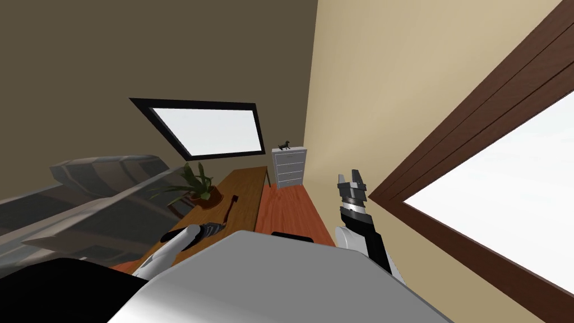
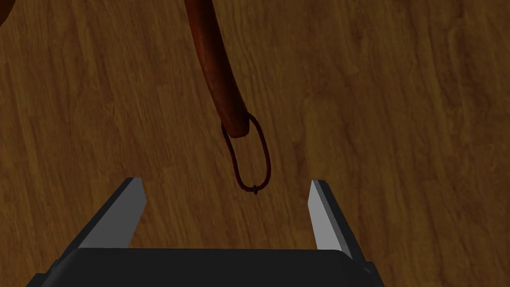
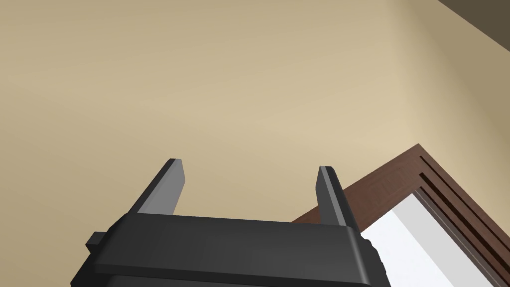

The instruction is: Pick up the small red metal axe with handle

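Though the left wrist view cuts off its head, the axe (image 2: 211, 65) lies on the table (image 2: 398, 149); the left gripper (image 2: 224, 187) hangs above the table, jaws spread, the right gripper (image 3: 249, 167) raised toward the wall, also spread.

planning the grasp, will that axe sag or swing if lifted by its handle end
Likely stiff: the curved handle looks solid. Probably head-heavy: gripped at this end, far from the head, it may droop. The thin cord loop looks floppy and would dangle.
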Available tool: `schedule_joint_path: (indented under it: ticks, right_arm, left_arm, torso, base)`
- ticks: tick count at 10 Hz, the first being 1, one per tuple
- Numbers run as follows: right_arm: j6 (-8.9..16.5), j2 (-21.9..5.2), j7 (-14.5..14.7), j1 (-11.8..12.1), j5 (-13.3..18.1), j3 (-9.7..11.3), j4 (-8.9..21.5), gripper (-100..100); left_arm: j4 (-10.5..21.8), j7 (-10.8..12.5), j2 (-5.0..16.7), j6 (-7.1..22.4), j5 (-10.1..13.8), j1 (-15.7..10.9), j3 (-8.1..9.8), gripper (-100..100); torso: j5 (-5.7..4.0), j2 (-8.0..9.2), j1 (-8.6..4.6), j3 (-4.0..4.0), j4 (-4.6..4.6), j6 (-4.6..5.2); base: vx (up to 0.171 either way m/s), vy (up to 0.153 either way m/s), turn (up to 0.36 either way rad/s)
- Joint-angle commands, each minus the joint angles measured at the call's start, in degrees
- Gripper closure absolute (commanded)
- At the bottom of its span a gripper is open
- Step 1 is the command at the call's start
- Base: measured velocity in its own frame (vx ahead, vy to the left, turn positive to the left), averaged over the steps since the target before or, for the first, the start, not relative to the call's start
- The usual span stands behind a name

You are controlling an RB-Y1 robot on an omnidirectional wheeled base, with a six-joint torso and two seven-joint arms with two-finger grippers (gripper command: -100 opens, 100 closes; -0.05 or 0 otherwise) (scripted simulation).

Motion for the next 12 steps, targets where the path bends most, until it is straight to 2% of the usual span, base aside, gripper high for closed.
schedule_joint_path:
  ticks: [1,2,4,5,7,8,12]
  right_arm:
    - [0.0,0.0,0.0,0.0,0.0,0.0,0.0,0]
    - [0.0,0.0,0.0,0.0,0.0,0.0,0.0,0]
    - [0.0,0.0,0.0,0.0,0.0,0.0,0.0,0]
    - [0.0,0.0,0.0,0.0,0.0,0.0,0.0,0]
    - [0.0,0.0,0.0,0.0,0.0,0.0,0.0,0]
    - [0.0,0.0,0.0,0.0,0.0,0.0,0.0,0]
    - [0.0,0.0,0.0,0.0,0.0,0.0,0.0,0]
  left_arm:
    - [2.9,-0.3,0.6,2.1,1.0,-1.2,2.01,-100]
    - [3.6,-0.3,0.6,2.1,1.0,-1.2,2.01,-100]
    - [7.5,-0.7,1.7,5.5,2.4,-2.8,5.22,-100]
    - [8.2,-0.7,1.7,5.5,2.4,-2.8,5.22,-100]
    - [11.6,-1.1,2.6,8.3,3.5,-4.2,7.85,-100]
    - [12.0,-1.1,2.6,8.3,3.5,-4.2,7.85,-100]
    - [16.7,-1.8,3.8,11.7,4.8,-5.9,11.12,-100]
  torso:
    - [0.0,0.0,0.0,0.0,0.0,0.0]
    - [0.01,0.0,0.03,0.01,0.01,0.0]
    - [0.02,-0.04,0.11,-0.01,0.0,0.0]
    - [0.04,-0.23,0.21,-0.12,-0.04,0.0]
    - [0.03,-0.1,0.13,-0.06,-0.02,0.0]
    - [0.03,-0.21,0.14,-0.11,-0.04,0.01]
    - [0.05,0.15,0.15,0.08,0.02,-0.02]
  base:
    - [0.131,-0.004,0.033]
    - [0.12,0.005,0.015]
    - [0.183,0.029,0.032]
    - [0.179,0.024,0.015]
    - [0.178,0.018,0.036]
    - [0.13,0.015,0.009]
    - [0.094,0.021,0.048]
